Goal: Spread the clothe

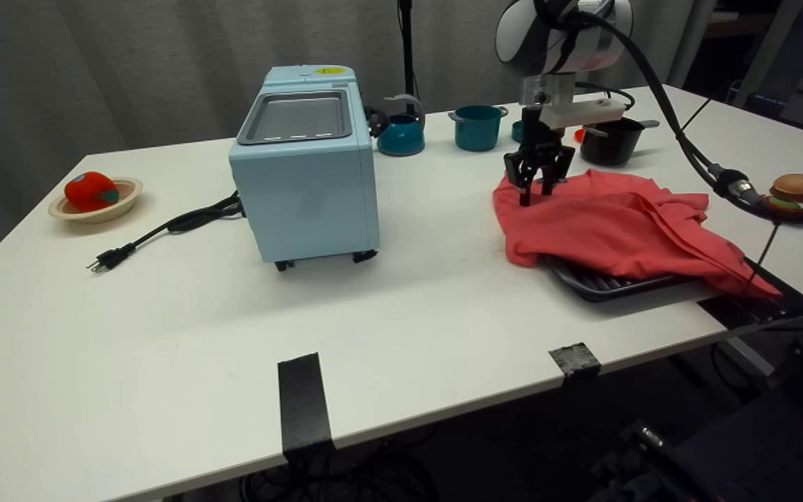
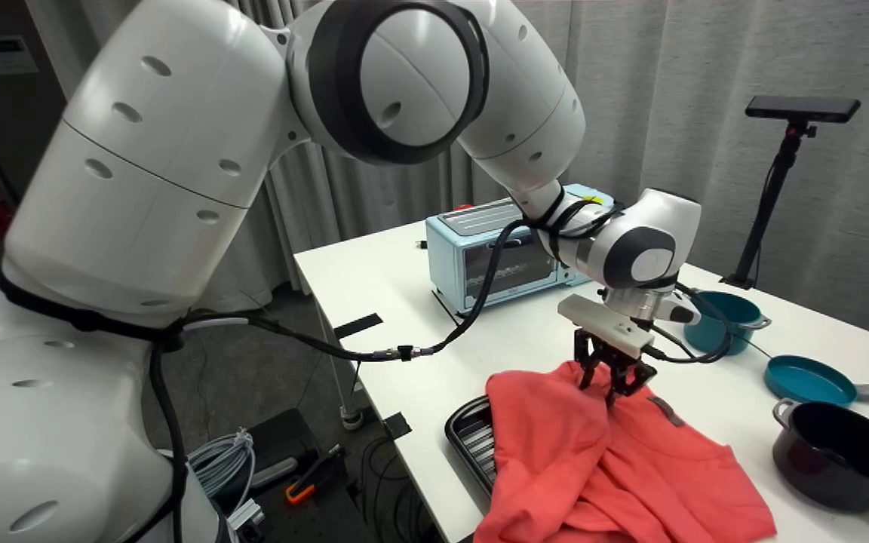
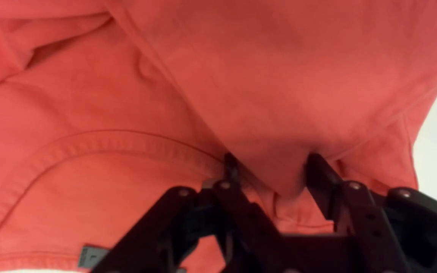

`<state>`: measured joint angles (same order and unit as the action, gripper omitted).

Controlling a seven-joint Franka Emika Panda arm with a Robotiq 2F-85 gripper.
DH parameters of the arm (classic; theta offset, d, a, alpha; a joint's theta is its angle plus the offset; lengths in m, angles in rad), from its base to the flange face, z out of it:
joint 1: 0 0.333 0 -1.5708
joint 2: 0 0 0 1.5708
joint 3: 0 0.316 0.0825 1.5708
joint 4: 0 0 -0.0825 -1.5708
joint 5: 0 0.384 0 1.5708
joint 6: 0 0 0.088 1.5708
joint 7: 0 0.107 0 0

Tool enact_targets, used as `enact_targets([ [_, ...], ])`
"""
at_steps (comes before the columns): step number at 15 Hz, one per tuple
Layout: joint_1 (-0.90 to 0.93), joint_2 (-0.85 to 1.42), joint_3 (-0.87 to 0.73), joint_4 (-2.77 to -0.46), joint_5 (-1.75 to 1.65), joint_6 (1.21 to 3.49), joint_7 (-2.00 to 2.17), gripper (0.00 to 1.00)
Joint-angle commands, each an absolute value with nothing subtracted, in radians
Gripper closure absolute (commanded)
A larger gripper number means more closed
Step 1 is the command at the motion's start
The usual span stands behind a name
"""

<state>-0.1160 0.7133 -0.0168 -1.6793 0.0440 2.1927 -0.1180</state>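
- The clothe [image 1: 603,233], red-pink and wrinkled, is seen in both exterior views on the white table [image 1: 164,362], partly draped over a black ridged pan [image 1: 607,286]; part of the pan's rim is left uncovered.
- A pointed end of the fabric is laid across a black patch [image 1: 764,314] at the table's edge.
- The gripper [image 3: 272,161] is pointed downward onto the clothe, close to the border that is turned toward the light-blue toaster oven [image 1: 307,195].
- The fingers [image 3: 319,178] are held partway apart; in the wrist view a folded corner of the clothe is framed in the gap without being clamped.
- Beside that fold, a curved ribbed seam [image 3: 127,141] and a small grey tag [image 3: 91,257] marked with an L are shown on a lower layer.
- A black pot [image 1: 610,145] and a burger [image 1: 797,193] are placed near the clothe, well apart from each other.
- Farther back, a teal pot [image 1: 477,131] and a teal kettle [image 1: 401,139] are set between the oven and the black pot.
- In an exterior view, a teal frying pan [image 2: 808,379] is seen between the two pots.
- Past the oven, a red tomato [image 1: 89,190] is held in a beige bowl [image 1: 105,213], with a black cord [image 1: 196,219] stretched between.
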Motion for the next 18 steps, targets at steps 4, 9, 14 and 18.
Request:
enact_targets([
  [4,-0.111,0.721,-0.019,-1.647,0.04,2.166,-0.109,0.54],
  [9,-0.109,0.711,-0.026,-1.662,0.035,2.171,-0.101,0.38],
  [14,-0.108,0.691,-0.025,-1.685,0.04,2.165,-0.092,0.02],
  [18,-0.108,0.689,-0.023,-1.697,0.048,2.139,-0.077,0.02],
])
